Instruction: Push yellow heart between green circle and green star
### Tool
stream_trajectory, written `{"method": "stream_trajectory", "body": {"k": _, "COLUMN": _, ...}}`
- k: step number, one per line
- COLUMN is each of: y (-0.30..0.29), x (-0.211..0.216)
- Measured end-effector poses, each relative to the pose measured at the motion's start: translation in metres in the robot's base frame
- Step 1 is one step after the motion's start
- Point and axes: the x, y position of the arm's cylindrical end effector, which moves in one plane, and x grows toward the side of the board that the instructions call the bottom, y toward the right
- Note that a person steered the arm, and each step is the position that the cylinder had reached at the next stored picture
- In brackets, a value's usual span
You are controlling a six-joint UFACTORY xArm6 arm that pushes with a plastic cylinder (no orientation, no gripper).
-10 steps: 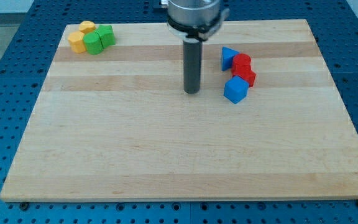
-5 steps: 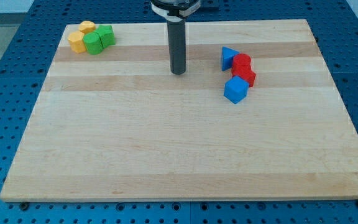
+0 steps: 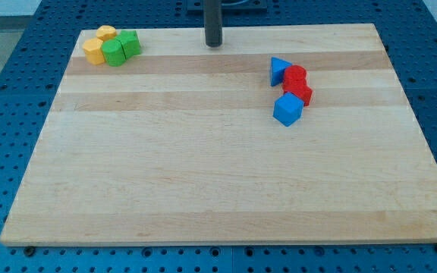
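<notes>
Yellow blocks [image 3: 99, 44] two, green [image 3: 121, 48] two

Four blocks huddle at the board's top-left corner. Two yellow blocks, the upper yellow block [image 3: 107, 32] and the left yellow block [image 3: 92, 51], touch each other; which is the heart cannot be told. The front green block [image 3: 114, 52] touches the rear green block [image 3: 130, 42]; circle and star are indistinguishable.

On my pale wooden tabletop [image 3: 218, 174] sit two clusters: yellow [image 3: 93, 51] [image 3: 107, 32] and green blocks [image 3: 114, 52] [image 3: 130, 42] top-left, blue [image 3: 280, 70] [image 3: 287, 110] and red blocks [image 3: 295, 75] [image 3: 300, 92] toward the right.
</notes>
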Motion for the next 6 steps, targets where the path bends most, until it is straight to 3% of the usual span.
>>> {"method": "stream_trajectory", "body": {"k": 1, "y": -0.029, "x": -0.026}}
{"method": "stream_trajectory", "body": {"k": 4, "y": -0.079, "x": -0.026}}
{"method": "stream_trajectory", "body": {"k": 6, "y": -0.08, "x": -0.018}}
